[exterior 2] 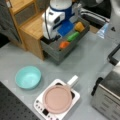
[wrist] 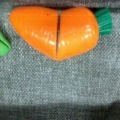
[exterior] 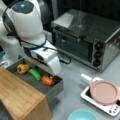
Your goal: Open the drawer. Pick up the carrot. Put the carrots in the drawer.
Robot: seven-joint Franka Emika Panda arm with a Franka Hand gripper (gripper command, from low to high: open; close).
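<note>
The drawer [exterior: 54, 91] [exterior 2: 53, 53] stands pulled out of the bamboo-topped cabinet [exterior: 17, 96] [exterior 2: 33, 25] in both front views. The carrot [exterior: 47, 80] [exterior 2: 64, 44] lies inside it on the grey lining, near the front corner. In the wrist view the carrot [wrist: 55, 31] fills the upper half, split by a seam, with its green stub at the right. The gripper [exterior: 55, 74] [exterior 2: 53, 38] hangs just above the drawer, right over the carrot. No fingers show in the wrist view, and nothing is seen gripping the carrot.
A green oblong vegetable [exterior: 34, 74] [exterior 2: 73, 36] [wrist: 3, 45] and a yellow-orange pepper [exterior: 23, 68] [exterior 2: 79, 26] share the drawer. A silver toaster oven [exterior: 85, 40] [exterior 2: 107, 97], a pink pan on a white cooker [exterior: 103, 92] [exterior 2: 58, 98] and a teal bowl [exterior: 82, 115] [exterior 2: 28, 77] stand on the table.
</note>
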